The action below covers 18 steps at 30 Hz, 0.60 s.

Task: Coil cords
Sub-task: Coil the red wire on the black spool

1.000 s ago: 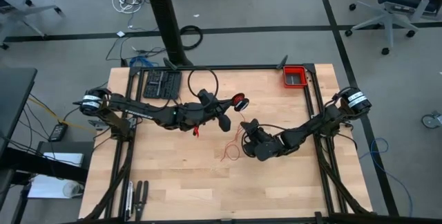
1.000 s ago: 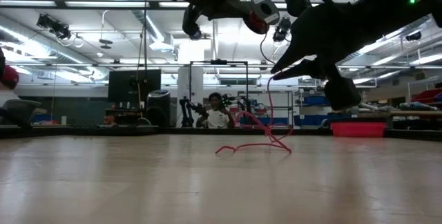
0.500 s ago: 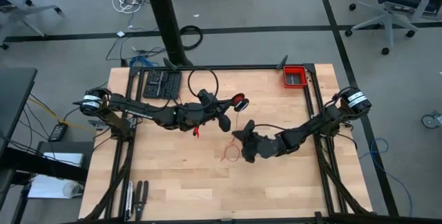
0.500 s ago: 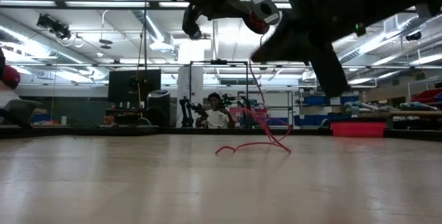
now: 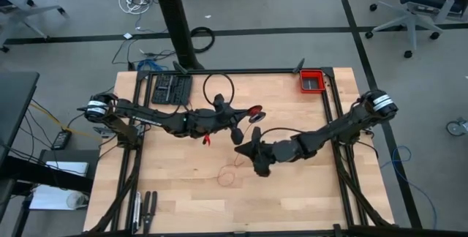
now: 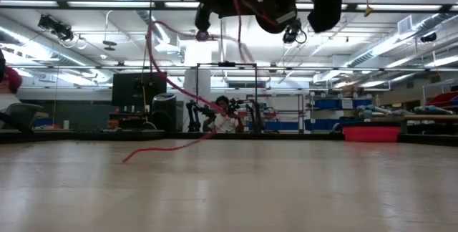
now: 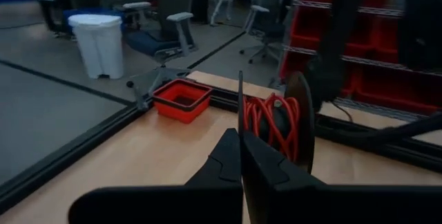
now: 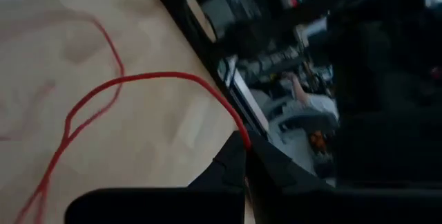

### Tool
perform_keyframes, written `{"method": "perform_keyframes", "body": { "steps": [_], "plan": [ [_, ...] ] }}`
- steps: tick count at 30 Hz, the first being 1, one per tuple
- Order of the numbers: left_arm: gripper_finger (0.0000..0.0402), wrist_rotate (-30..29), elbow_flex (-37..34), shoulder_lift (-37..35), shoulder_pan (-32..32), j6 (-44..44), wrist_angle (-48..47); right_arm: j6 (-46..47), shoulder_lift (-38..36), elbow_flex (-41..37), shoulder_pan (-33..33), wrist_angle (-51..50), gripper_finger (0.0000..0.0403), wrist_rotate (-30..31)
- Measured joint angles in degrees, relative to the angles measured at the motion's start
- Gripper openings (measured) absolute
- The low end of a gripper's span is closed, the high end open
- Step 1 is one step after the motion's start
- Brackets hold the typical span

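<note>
Near the middle of the wooden counter [image 5: 168, 193], both dark arms reach inward and meet over the red cord [image 5: 228, 176]. The right hand [image 5: 245, 150] is fully closed, its fingers pinching the cord at their tips; in the right wrist view the cord [image 8: 103, 110] runs out from between the closed fingers and loops down across the counter [image 8: 41, 58]. Seen from above, a small loop of the cord lies on the counter just in front of the right hand, toward the counter's near edge. In the low view the cord [image 6: 168, 89] hangs from above in a long slack curve and trails onto the counter [image 6: 229, 189].

The left hand [image 5: 235, 136] is also fully closed, its two fingers pinching the thin rim of a cord spool between them. It sits just behind the right hand, holding the spool [image 5: 254, 113], which is wound with more red cord. In the left wrist view the spool [image 7: 280, 124] is held up by its rim in the closed fingers [image 7: 231, 158].

A red bin [image 5: 312, 81] rests at the counter's far right corner, well apart from both hands. A black cable loop [image 5: 217, 87] lies behind the left hand, beside a dark tray [image 5: 170, 88] at the far left. In the low view a person [image 6: 226, 117] sits in the room beyond the counter.
</note>
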Motion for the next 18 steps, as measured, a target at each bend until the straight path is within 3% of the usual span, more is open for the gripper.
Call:
{"method": "perform_keyframes", "body": {
  "steps": [9, 18],
  "plan": [
    [0.0000, 4.2, 0.0, 0.0, 0.0, 2.0, 0.6, 6.4, -8.4, 0.0, -3.3, -6.8, 0.0000, -15.3],
    [0.0000, 7.7, 0.0, 0.0, 0.0, 2.8, 2.5, 12.0, -14.0, 0.0, -6.5, -9.7, 0.0000, -16.3]
  ]
}}
